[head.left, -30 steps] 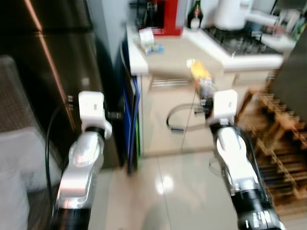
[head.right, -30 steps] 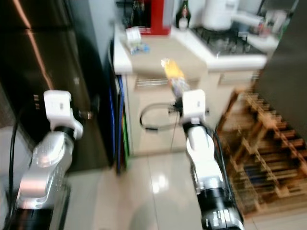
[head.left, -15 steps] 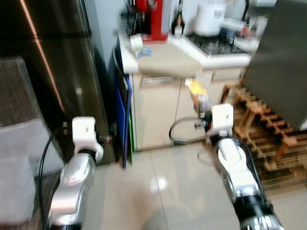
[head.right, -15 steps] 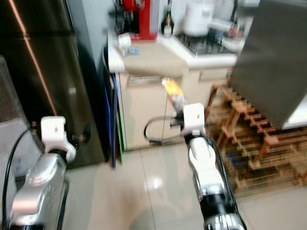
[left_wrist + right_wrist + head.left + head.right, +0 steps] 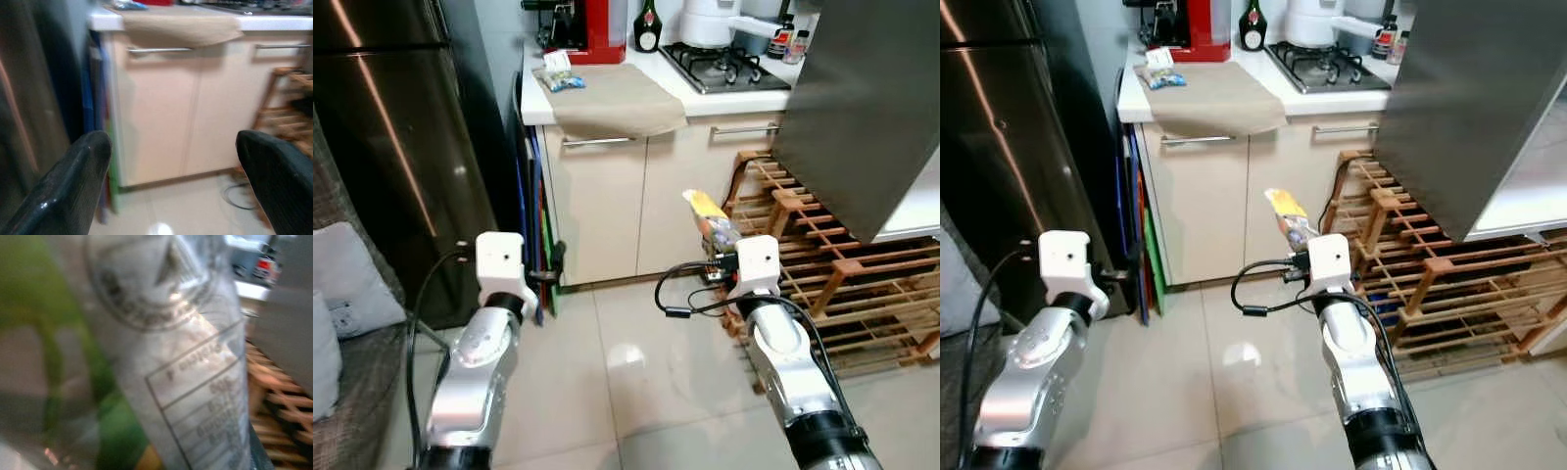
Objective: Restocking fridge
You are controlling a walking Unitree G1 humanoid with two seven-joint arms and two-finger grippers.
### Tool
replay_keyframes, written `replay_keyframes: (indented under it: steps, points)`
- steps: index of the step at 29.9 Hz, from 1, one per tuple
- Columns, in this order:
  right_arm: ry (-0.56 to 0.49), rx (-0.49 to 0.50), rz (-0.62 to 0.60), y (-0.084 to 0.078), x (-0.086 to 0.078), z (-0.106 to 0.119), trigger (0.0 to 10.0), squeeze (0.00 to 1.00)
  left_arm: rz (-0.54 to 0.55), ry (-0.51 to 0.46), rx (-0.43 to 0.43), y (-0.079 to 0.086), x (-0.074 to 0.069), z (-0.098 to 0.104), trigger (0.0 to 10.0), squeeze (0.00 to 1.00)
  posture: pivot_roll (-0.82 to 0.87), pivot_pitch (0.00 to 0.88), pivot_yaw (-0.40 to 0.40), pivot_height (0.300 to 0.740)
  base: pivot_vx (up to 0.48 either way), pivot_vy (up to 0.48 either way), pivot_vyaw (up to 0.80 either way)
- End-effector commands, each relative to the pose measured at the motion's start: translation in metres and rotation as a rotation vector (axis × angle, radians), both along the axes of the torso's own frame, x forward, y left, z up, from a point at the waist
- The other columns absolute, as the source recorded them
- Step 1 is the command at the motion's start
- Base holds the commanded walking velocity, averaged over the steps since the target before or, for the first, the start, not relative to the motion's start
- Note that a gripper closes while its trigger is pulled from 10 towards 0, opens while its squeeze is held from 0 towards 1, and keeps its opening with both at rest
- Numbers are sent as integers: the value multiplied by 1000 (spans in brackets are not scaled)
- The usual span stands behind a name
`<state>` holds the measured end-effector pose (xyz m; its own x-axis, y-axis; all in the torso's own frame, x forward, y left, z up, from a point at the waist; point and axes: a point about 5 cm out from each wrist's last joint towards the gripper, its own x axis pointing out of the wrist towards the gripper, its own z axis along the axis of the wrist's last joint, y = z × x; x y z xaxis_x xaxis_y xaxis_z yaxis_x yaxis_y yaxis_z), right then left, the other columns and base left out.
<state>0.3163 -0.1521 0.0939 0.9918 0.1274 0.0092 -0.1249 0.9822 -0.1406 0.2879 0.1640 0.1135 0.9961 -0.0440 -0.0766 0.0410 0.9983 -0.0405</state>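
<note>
My right gripper (image 5: pixel 722 255) is held out at mid height, shut on a clear plastic food packet (image 5: pixel 709 217) with a yellow top. It stands up from the fingers; in the right wrist view the packet (image 5: pixel 186 357) shows a printed label and green contents. My left gripper (image 5: pixel 549 275) is raised level with it on the left, and in the left wrist view the left gripper (image 5: pixel 173 183) is open with nothing between its fingers (image 5: pixel 68 188). The dark steel fridge (image 5: pixel 386 147) stands at the left, doors closed.
Cream cabinets (image 5: pixel 607 206) under a counter carry a beige cloth (image 5: pixel 617 98), a small packet (image 5: pixel 558 82), a red machine and a hob. A large grey steel panel (image 5: pixel 862 108) hangs at the right over a wooden rack (image 5: pixel 842 284). A cable (image 5: pixel 680 304) trails by the cabinets. A grey cushion (image 5: pixel 347 284) lies left.
The camera has pulled back and swung right: the cabinets look farther, and the grey panel and rack now fill more of the view. The right gripper holds the packet as before.
</note>
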Motion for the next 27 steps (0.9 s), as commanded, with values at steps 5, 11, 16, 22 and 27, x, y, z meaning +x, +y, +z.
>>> replay_keyframes:
  steps: [5, 11, 16, 22, 27]
  points:
    - [-31, 13, -3, 4, 5, 5, 0, 0, 55, 7, -5, 12, 2, -3, 10000, 0, -62, 0, 9, 740, 0, -436, 0]
    - [-40, 10, 1, 6, 8, 7, 0, 0, -2, -25, -26, 7, 6, 5, 10000, 0, -60, 0, 4, 740, 47, -427, 0]
    - [-46, -9, -3, 1, 8, 6, 0, 0, 26, -39, 3, 8, 11, 6, 10000, 0, -77, 0, 6, 740, 335, -338, 0]
    - [-52, -26, -25, -7, 5, 4, 0, 0, 66, -25, 7, 12, 18, 4, 10000, 0, -90, 0, 18, 740, 338, -337, 0]
    - [-54, -31, -62, -12, 4, 2, 0, 0, 67, -13, 10, 14, 20, 2, 10000, 0, -101, 0, 37, 740, 338, -338, 313]
